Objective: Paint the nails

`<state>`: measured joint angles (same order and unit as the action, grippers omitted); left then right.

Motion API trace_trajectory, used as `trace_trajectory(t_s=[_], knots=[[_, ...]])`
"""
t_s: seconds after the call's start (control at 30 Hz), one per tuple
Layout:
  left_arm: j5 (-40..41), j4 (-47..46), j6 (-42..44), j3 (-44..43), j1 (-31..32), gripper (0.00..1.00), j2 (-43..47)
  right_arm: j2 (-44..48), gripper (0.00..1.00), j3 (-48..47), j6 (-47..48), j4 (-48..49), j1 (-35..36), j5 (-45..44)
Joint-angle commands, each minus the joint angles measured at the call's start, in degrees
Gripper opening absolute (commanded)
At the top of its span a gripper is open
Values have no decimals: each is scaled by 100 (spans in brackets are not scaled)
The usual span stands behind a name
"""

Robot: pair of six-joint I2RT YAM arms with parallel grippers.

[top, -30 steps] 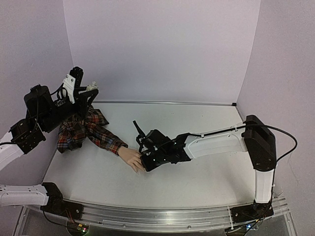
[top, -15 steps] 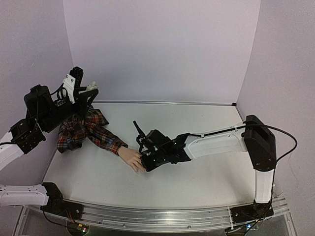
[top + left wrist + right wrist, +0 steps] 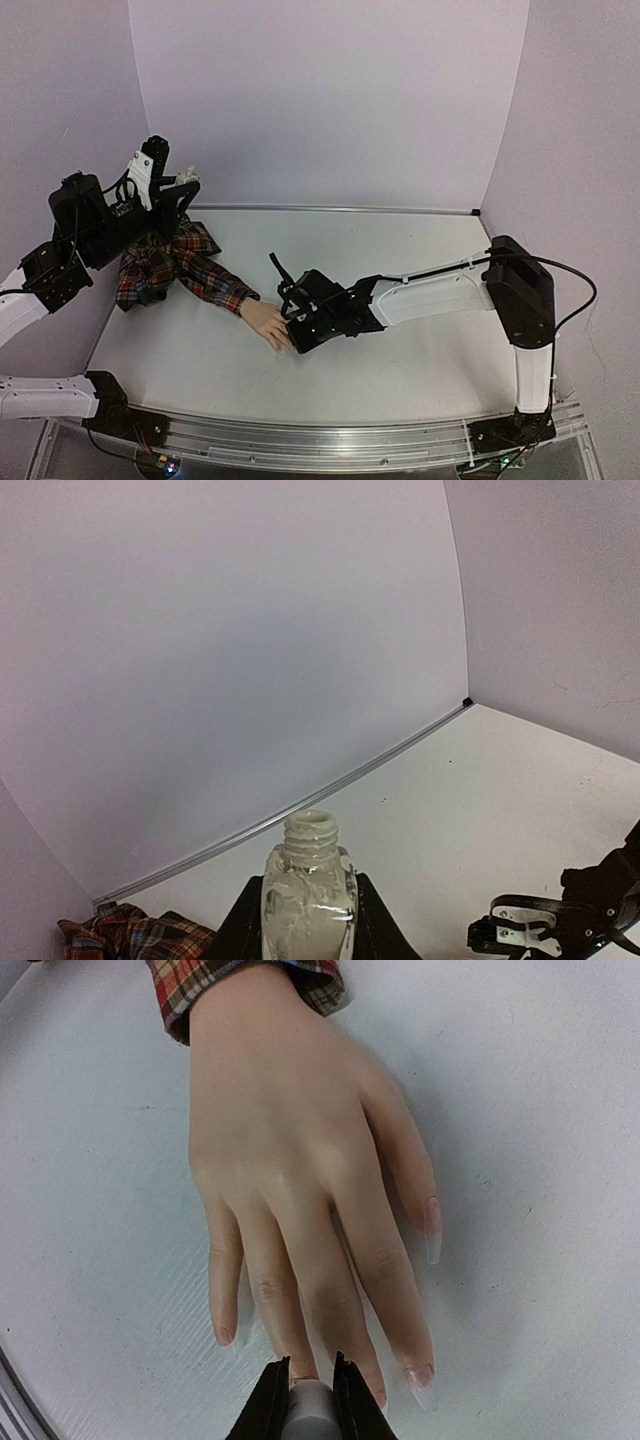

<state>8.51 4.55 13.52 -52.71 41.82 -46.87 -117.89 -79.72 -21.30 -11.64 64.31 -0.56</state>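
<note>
The pale peach mannequin hand (image 3: 264, 322) lies flat on the table, its red plaid sleeve (image 3: 190, 265) running back left. In the right wrist view the hand (image 3: 300, 1150) fills the frame, with clear long nails on two fingers (image 3: 432, 1232) (image 3: 421, 1382) and a short one on the little finger (image 3: 224, 1335). My right gripper (image 3: 310, 1365) is shut on a grey-white brush cap (image 3: 312, 1412), right over a middle fingertip, which it hides. My left gripper (image 3: 308, 900) is shut on a small white open bottle (image 3: 308, 880), held high at back left (image 3: 186, 182).
The white table (image 3: 420, 240) is walled by lilac panels at the back and sides. The right arm stretches across the middle of the table to the hand. A metal rail (image 3: 330, 440) runs along the near edge.
My right gripper has shifted slightly nearer along the fingertips. The left arm and bottle have not moved.
</note>
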Motion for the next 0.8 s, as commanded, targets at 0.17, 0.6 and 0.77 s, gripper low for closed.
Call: trace_trajectory(t_s=[0.17, 0.6, 0.77], knots=[[-56, 1, 12, -236, -8, 0, 105, -32, 0, -7, -31, 30, 13, -103], [-59, 2, -4, -245, -16, 0, 106, 325, 0, 201, -59, 15, 120, -153], [-61, 1, -10, -241, -16, 0, 95, 670, 0, 312, -87, 1, 134, -244]])
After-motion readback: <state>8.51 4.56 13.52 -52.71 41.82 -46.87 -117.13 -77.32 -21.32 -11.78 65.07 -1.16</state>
